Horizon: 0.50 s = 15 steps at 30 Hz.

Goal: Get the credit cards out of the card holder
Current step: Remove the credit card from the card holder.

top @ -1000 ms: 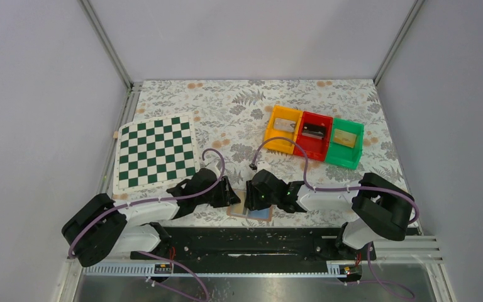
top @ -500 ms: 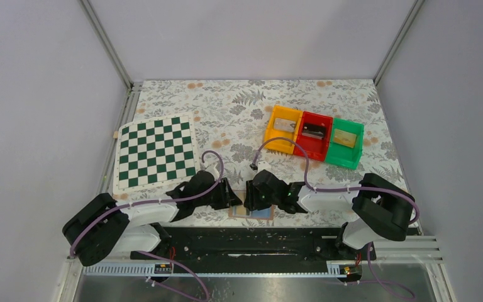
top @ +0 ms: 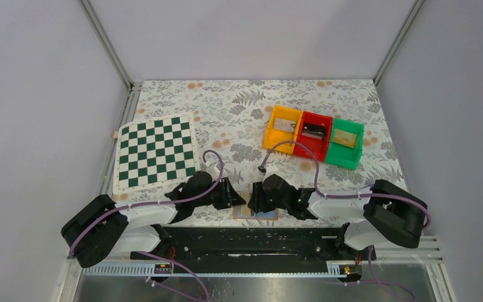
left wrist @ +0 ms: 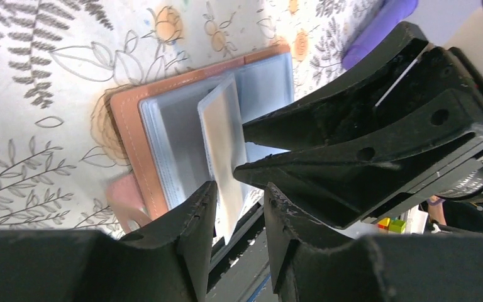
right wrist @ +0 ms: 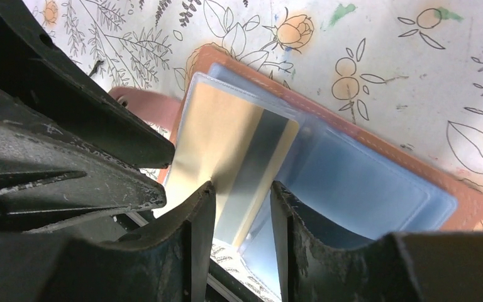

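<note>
The tan-brown card holder (top: 256, 214) lies open at the table's near edge, between my two grippers. In the left wrist view the card holder (left wrist: 126, 113) shows clear sleeves, one leaf standing up with a yellowish card (left wrist: 223, 145) in it. In the right wrist view the yellowish card (right wrist: 220, 145) has a grey stripe; a blue card (right wrist: 365, 182) sits in the sleeve beside it. My left gripper (top: 234, 196) is open, its fingers either side of the raised leaf's lower edge (left wrist: 239, 214). My right gripper (top: 255, 202) is slightly open over the same leaf (right wrist: 242, 211).
A green-and-white chessboard (top: 156, 153) lies at the left. Orange (top: 282, 129), red (top: 313, 135) and green (top: 344, 143) bins stand at the back right, each with something in it. The black base rail (top: 251, 242) runs just in front of the holder.
My right arm has shifted a little to the right, its gripper still low over the holder. The left gripper has barely moved. Less of the blue inside shows from above.
</note>
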### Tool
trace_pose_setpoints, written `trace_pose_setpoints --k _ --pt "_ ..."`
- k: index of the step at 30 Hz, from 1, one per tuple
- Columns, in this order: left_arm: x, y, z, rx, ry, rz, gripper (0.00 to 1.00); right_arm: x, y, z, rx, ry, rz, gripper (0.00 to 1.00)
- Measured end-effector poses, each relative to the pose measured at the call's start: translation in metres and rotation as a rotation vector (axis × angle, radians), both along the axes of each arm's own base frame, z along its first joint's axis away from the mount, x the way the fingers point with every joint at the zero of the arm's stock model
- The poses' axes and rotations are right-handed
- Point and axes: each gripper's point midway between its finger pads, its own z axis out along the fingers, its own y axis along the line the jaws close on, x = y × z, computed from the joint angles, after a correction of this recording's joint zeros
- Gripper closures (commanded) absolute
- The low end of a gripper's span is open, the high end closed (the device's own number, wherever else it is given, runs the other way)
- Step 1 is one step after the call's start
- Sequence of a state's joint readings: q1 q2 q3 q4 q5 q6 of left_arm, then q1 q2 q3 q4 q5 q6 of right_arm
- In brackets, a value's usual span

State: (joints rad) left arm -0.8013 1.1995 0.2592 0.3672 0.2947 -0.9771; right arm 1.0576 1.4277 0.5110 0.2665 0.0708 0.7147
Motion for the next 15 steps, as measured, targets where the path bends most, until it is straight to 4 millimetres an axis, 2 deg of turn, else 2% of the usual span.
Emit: trace_pose_setpoints --k 10,15 --pt "0.005 -0.012 0.02 -0.084 -0.049 -0.016 0.67 -0.001 -0.011 0.008 0.054 -0.033 -0.034 0.55" --pt "0.0 -0.023 0.02 -0.099 -0.042 -0.048 0.68 0.001 -0.016 0.014 0.072 -0.059 -0.056 0.55"
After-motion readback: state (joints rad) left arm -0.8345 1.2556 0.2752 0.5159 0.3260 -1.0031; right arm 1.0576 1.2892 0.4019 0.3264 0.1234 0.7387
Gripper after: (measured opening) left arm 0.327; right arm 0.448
